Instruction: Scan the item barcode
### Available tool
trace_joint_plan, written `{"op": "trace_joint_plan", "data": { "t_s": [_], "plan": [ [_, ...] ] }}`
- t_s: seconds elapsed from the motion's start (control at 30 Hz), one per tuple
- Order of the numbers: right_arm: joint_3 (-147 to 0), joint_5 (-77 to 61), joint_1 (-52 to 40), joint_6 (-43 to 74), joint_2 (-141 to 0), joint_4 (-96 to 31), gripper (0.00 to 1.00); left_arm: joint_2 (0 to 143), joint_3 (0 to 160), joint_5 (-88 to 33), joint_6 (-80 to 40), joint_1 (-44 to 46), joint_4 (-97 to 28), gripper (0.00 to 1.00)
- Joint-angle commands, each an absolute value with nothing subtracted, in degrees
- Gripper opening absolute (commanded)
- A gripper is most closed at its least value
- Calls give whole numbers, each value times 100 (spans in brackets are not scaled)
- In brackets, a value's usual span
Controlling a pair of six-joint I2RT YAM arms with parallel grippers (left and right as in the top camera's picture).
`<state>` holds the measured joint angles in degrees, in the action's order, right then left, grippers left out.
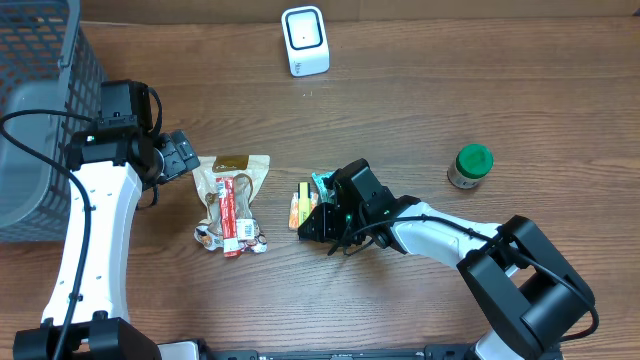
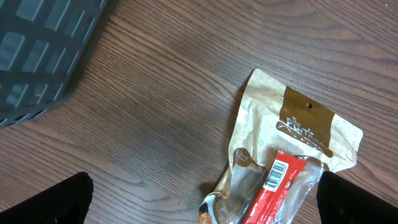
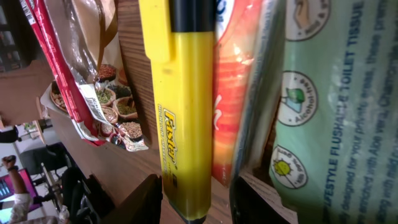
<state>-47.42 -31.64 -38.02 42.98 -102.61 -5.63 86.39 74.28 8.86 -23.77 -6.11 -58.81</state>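
A white barcode scanner (image 1: 304, 40) stands at the table's far edge. My right gripper (image 1: 318, 222) (image 3: 199, 202) is low over a yellow highlighter (image 1: 300, 207) (image 3: 185, 112). It is open, and its narrow-set jaws straddle the highlighter's end. The left finger is close against the highlighter and the right finger stands a little off. An orange packet (image 3: 233, 106) and a green tissue pack (image 1: 322, 183) (image 3: 329, 93) lie beside the highlighter. My left gripper (image 1: 185, 157) (image 2: 208, 202) hangs wide open above a tan snack bag (image 1: 232, 200) (image 2: 298, 130). A barcode (image 2: 278, 175) faces up on the bag's red packet.
A grey mesh basket (image 1: 40, 110) (image 2: 43, 56) fills the far left. A small jar with a green lid (image 1: 470, 166) stands at the right. Bare wood lies between the scanner and the items.
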Motion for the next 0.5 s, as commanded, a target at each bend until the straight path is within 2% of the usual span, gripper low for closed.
{"op": "trace_joint_plan", "data": {
  "t_s": [0.0, 0.13, 0.47],
  "plan": [
    [-4683, -3114, -3826, 4560, -10256, -541, 37, 8672, 7406, 943, -2355, -620, -5887, 100],
    [-4683, -3116, -3826, 4727, -10256, -548, 42, 8672, 7406, 943, -2355, -620, -5889, 100],
    [-4683, -3050, -3830, 4825, -10261, -563, 43, 8672, 7406, 943, -2355, -620, -5889, 100]
  ]
}}
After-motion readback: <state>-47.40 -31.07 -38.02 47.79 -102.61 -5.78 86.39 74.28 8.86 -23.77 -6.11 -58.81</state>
